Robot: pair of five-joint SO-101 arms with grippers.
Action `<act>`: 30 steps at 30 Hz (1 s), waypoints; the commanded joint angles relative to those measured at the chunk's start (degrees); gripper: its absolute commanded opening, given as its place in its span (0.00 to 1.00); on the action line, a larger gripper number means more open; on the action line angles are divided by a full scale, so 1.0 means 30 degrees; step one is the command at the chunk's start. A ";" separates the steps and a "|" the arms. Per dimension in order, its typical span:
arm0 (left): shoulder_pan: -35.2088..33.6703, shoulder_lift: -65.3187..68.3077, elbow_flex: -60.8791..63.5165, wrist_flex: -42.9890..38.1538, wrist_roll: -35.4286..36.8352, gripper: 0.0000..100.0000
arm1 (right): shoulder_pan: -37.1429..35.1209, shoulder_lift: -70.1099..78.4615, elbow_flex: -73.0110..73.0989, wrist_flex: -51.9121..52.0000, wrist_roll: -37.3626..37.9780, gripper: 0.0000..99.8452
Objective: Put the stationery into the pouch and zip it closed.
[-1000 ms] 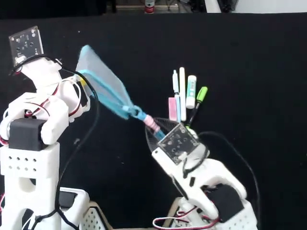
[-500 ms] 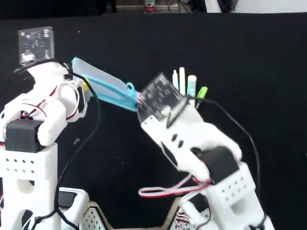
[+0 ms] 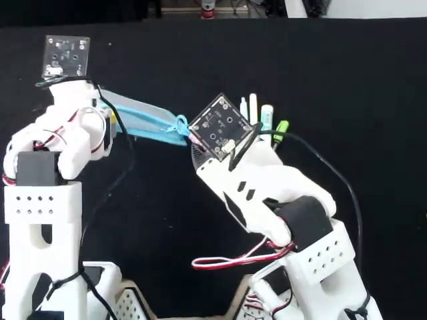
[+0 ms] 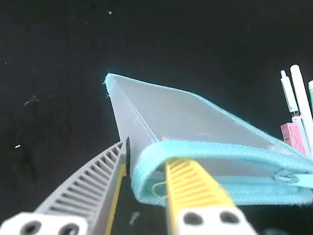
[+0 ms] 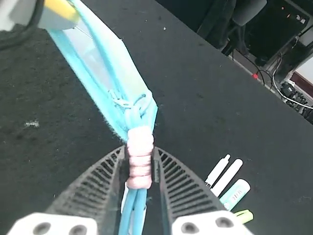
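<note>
We see the pale blue mesh pouch [image 3: 143, 120] strung between the two grippers above the black table [image 3: 347, 73]. The left gripper [image 4: 146, 156] is closing on one end of the pouch, with its yellow finger [image 4: 190, 186] pressed against the blue edging. The right gripper [image 5: 139, 151] is closed around the pink beaded zipper pull [image 5: 140, 166] at the other end. The stationery lies outside the pouch, in a row on the table just beyond the right arm: white pens [image 3: 253, 108], a green highlighter [image 3: 281, 129] and a pink eraser [image 4: 293, 137].
</note>
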 commanded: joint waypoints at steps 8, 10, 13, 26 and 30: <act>0.0806 -0.1905 -0.1744 0.3048 0.4630 0.03 | 0.0205 -0.0308 -0.1275 -0.2432 0.0059 0.01; 0.0952 -0.1905 -0.1744 0.3546 0.5421 0.03 | 0.0234 -0.0308 -0.1509 -0.2315 0.0176 0.01; 0.0777 -0.1700 -0.1714 0.3546 0.5333 0.03 | 0.1084 -0.0278 -0.2535 -0.1407 0.0176 0.01; 0.0132 -0.0059 -0.1861 0.3223 0.4806 0.03 | 0.3575 -0.0190 -0.0952 -0.0586 0.0645 0.01; 0.0132 0.0205 -0.1802 0.3253 0.4806 0.03 | 0.4278 -0.0308 0.0161 -0.0586 0.1553 0.01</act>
